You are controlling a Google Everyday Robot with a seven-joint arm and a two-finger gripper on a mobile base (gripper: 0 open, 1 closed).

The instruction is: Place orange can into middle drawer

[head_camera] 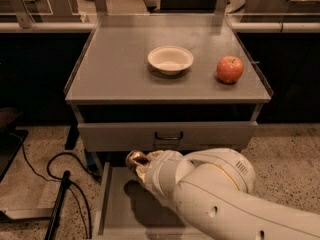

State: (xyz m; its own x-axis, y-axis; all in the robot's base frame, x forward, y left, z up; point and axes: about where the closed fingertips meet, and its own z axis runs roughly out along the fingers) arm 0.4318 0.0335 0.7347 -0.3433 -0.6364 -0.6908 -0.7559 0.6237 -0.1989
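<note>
The orange can [135,159], shiny orange-gold and dented, shows at the tip of my white arm, just under the closed drawer front. It hangs above the far left part of the open middle drawer [116,204], a broad shallow grey tray pulled out low in the view. My gripper [142,166] is at the can, mostly hidden behind my wrist and the can. The arm's shadow falls on the drawer floor.
On the grey cabinet top [110,79] stand a white bowl [170,59] and a red apple [230,69]. A drawer front with a black handle [168,136] is shut above the open drawer. Black cables [60,184] lie on the speckled floor at the left.
</note>
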